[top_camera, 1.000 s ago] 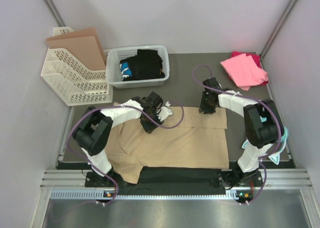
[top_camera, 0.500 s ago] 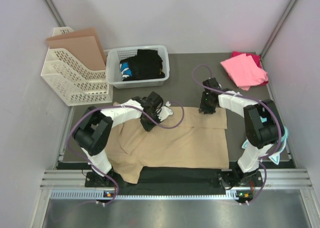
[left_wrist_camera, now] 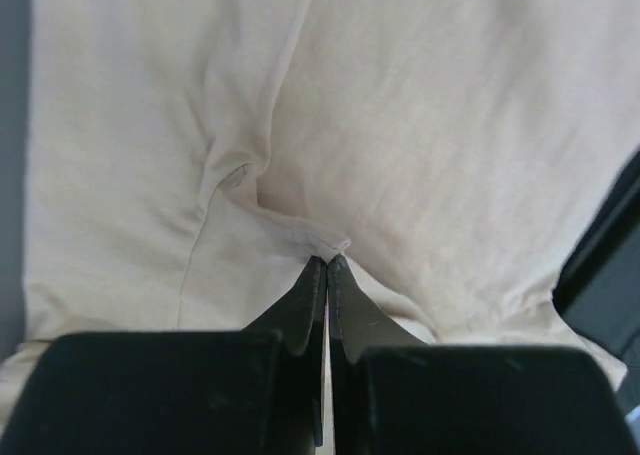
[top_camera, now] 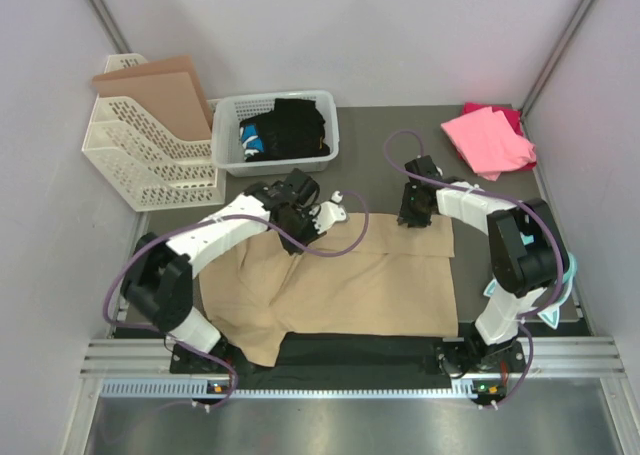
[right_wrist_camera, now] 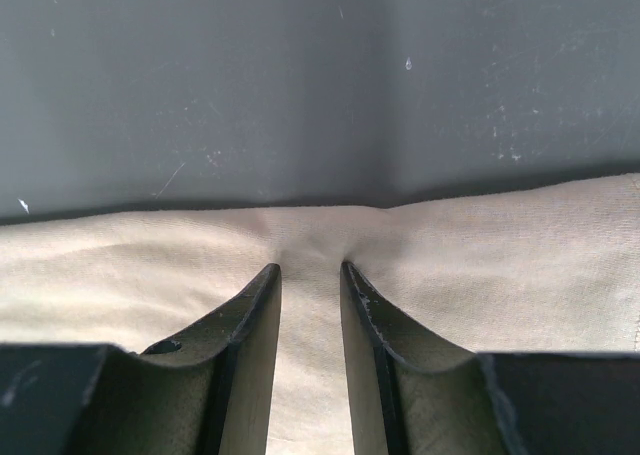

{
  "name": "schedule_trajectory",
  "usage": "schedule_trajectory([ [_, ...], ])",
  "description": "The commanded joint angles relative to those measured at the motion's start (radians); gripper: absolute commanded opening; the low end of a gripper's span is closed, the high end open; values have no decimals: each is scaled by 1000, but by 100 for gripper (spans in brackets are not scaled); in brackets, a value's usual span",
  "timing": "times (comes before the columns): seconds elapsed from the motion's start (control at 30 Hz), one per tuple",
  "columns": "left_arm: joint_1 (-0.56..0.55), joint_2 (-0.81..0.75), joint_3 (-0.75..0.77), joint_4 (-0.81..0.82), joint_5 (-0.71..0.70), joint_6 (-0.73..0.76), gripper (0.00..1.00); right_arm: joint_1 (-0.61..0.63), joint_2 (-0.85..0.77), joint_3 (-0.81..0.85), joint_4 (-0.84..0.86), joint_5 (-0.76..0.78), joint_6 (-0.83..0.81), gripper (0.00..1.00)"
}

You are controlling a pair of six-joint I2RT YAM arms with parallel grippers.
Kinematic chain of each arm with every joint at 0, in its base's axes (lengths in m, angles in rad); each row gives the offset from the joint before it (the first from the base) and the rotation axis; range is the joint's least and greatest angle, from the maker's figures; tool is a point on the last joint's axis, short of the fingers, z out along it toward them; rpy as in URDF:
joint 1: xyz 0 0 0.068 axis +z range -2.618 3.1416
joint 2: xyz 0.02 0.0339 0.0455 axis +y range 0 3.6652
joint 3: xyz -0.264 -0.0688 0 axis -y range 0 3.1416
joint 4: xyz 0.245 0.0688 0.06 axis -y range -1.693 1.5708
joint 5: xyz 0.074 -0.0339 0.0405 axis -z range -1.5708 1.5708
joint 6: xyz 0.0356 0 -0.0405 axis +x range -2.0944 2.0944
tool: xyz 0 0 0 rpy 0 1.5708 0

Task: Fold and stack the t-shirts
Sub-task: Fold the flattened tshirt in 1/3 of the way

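Shirts lie in two places; the tan shirt (top_camera: 350, 285) is spread on the mat (top_camera: 370, 170) before both arms; the left gripper (left_wrist_camera: 327, 267) is clamped tight on a pinch of its cloth, at the far left part, with folds running from it; the right gripper (right_wrist_camera: 310, 275) sits at its far right edge, fingers narrowly apart, hem puckered between them, whether gripped I cannot tell; the pink shirt (top_camera: 485, 140) lies over the magenta shirt (top_camera: 514, 115) in the far right corner, well apart.
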Motion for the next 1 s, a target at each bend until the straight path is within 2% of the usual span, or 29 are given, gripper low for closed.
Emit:
schedule_trajectory([
  [0.0,-3,-93,47,-132,146,88,2,12,-26,-14,-2,16,-11,31],
  [0.27,-19,-13,6,-271,252,185,9,12,-30,-10,-15,22,-11,31],
  [0.4,-31,77,-3,-341,267,217,20,12,-32,-2,-18,25,-11,31],
  [0.5,-34,87,-12,-311,264,199,27,13,-27,6,-21,25,-8,31],
  [0.6,-31,-3,-20,-200,236,135,29,15,-27,7,-24,25,-10,31],
  [0.67,-20,-78,-19,-113,216,86,39,15,-27,7,-27,32,-13,32],
  [0.8,12,-262,-22,-30,140,50,42,15,-24,9,-29,38,-17,34],
  [0.9,101,-326,-49,-16,152,61,42,16,-23,9,-25,38,-19,34],
  [0.97,236,-332,-66,14,205,74,40,15,-21,6,-24,35,-20,34],
])
